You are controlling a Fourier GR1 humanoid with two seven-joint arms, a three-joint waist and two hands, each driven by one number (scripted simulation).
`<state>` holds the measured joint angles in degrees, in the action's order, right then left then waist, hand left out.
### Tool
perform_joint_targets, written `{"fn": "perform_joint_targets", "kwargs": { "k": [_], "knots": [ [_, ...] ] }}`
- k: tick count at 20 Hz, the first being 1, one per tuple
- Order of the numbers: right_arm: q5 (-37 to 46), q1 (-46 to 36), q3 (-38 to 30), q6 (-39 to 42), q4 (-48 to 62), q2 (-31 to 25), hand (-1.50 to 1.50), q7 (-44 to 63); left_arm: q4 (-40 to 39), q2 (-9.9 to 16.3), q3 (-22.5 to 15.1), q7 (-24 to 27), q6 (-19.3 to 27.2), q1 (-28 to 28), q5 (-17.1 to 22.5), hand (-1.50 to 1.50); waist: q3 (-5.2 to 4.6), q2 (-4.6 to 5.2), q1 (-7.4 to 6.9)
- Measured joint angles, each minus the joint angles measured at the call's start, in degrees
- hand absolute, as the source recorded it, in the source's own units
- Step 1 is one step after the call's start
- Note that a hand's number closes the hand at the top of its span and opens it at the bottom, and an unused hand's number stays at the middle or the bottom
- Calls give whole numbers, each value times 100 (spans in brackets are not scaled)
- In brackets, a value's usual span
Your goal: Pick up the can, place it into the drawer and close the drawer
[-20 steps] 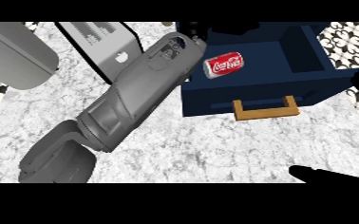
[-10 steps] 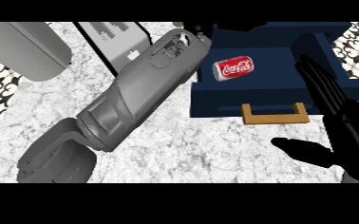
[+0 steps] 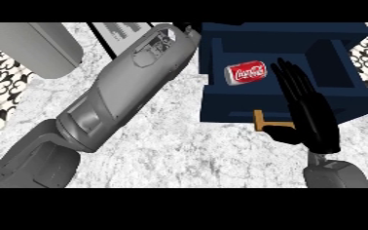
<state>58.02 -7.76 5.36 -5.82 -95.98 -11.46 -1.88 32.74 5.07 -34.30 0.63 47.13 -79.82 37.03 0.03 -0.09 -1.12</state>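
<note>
The red Coca-Cola can (image 3: 247, 73) lies on its side inside the dark blue drawer (image 3: 237, 108), near the drawer's left wall and close to its front wall. To the right of the can the drawer floor is free up to the right wall, and behind the can there is also free floor. The drawer stands pulled out over the marbled white surface (image 3: 187, 146), and its wooden handle (image 3: 265, 122) sticks out from the front panel (only the left part of the handle shows, the rest is behind the hand).

The right hand (image 3: 309, 111) is upright in front of the drawer's front wall, with the fingers straight and released, holding nothing; the fingertips reach over the drawer just beside the can, and the thumb lies below the handle. The left forearm (image 3: 122, 95) crosses the view diagonally toward the drawer's left back corner; the left hand itself is hidden, so I cannot tell its state. A grey appliance (image 3: 43, 48) stands at the upper left, well apart.
</note>
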Motion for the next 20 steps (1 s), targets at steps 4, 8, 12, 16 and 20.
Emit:
{"fn": "perform_joint_targets", "kwargs": {
  "k": [4, 8, 12, 16, 20],
  "knots": [
    [141, -316, -146, -566, 830, 126, -150, -246, 437, 415, -32, -423, -77, 104, -153, -150, -30, -33, -35],
    [367, -742, -305, -1023, 1550, 187, -150, -340, 944, 778, -68, -734, -88, 298, -295, -150, -87, -86, -63],
    [546, -1153, -443, -1313, 2196, 179, -150, -405, 1374, 1061, -100, -949, -100, 533, -405, -150, -108, -103, -111],
    [822, -1581, -613, -1778, 2947, 151, -150, -442, 1823, 1355, -133, -1221, -176, 718, -447, -150, -131, -117, -191],
    [1015, -2098, -798, -2117, 3672, 145, -150, -375, 2263, 1584, -175, -1404, -164, 1021, -519, -150, -118, -97, -216]
  ]
}}
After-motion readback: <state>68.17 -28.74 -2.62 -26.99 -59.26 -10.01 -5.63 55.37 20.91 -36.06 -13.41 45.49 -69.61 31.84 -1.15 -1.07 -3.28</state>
